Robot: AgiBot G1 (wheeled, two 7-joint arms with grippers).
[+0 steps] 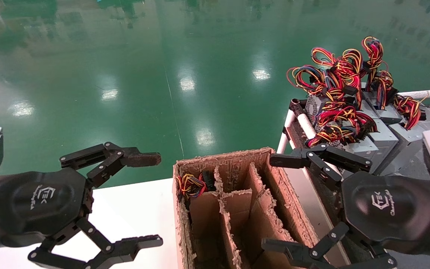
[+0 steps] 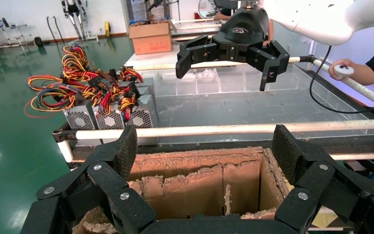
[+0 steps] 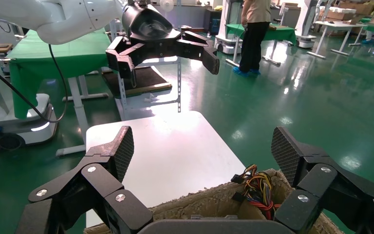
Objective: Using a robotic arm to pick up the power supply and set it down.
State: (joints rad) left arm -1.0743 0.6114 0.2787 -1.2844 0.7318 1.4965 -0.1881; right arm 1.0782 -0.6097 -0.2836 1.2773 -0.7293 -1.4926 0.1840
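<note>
Both grippers hang with fingers spread wide and empty: the left gripper point(image 1: 151, 200) over the white table point(image 1: 125, 213), the right gripper point(image 1: 274, 203) beside the cardboard box point(image 1: 237, 164). A wire bundle point(image 1: 190, 185) pokes from one compartment.

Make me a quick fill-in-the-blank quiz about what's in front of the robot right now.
1. Both the left gripper and right gripper have their fingers ____.
2. The cardboard box has wires in only ____ compartment.
3. The power supplies are on the robot's ____ side.

Missing words: open; one; right
</note>
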